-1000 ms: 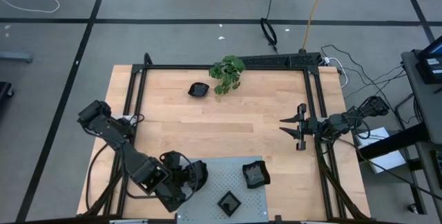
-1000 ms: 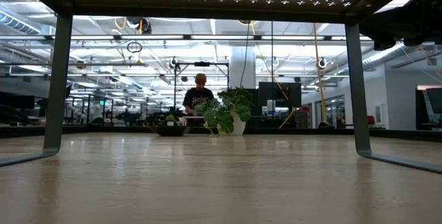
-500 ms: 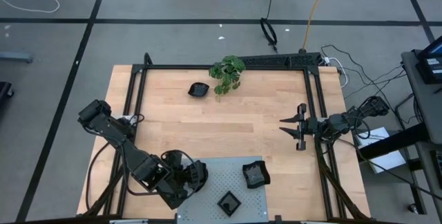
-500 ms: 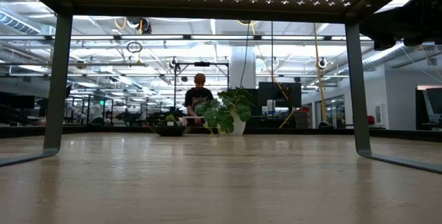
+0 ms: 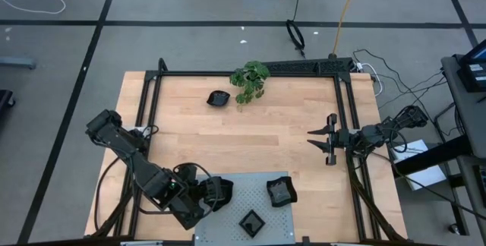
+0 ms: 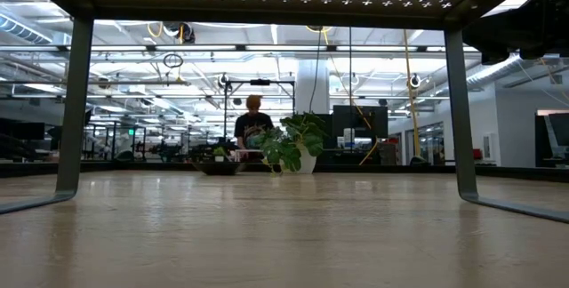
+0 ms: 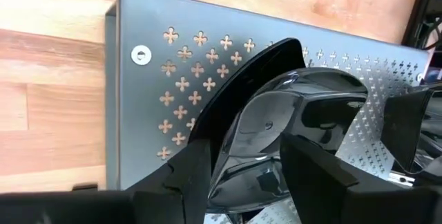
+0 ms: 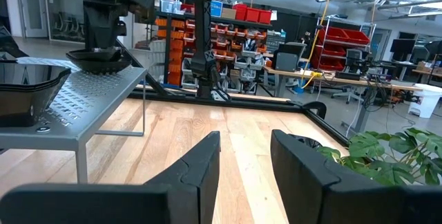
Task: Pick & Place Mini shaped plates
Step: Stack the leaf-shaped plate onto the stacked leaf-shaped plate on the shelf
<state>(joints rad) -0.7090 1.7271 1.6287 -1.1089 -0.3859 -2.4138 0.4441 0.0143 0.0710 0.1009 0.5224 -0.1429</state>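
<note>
My left gripper (image 5: 219, 189) is part open around a glossy black mini plate (image 7: 276, 124) over the left end of the grey perforated panel (image 5: 235, 189). Two more black plates rest on the panel, one (image 5: 281, 191) toward its right end and one (image 5: 250, 222) at its near edge. Another plate (image 5: 218, 98) lies on the wooden table beside the green plant (image 5: 249, 80). My right gripper (image 5: 319, 140) hovers open near the table's right edge, far from every plate. My left gripper has the plate between its two fingers (image 7: 183, 179), which stand on opposite sides of its rim (image 7: 228, 106). In the right wrist view the gripper comes from above, pointing down, with the plate (image 8: 100, 59) about level at the panel's top. Whether the plate rests on the panel, I cannot tell.
The panel stands on legs (image 6: 74, 101) over the table's near middle. A black frame (image 5: 152, 109) borders the tabletop. The plant (image 6: 293, 144) sits at the far edge, with bare wood between it and the panel. A person (image 6: 253, 119) stands in the room behind.
My left gripper has closed a little around the plate over the panel's left end.
</note>
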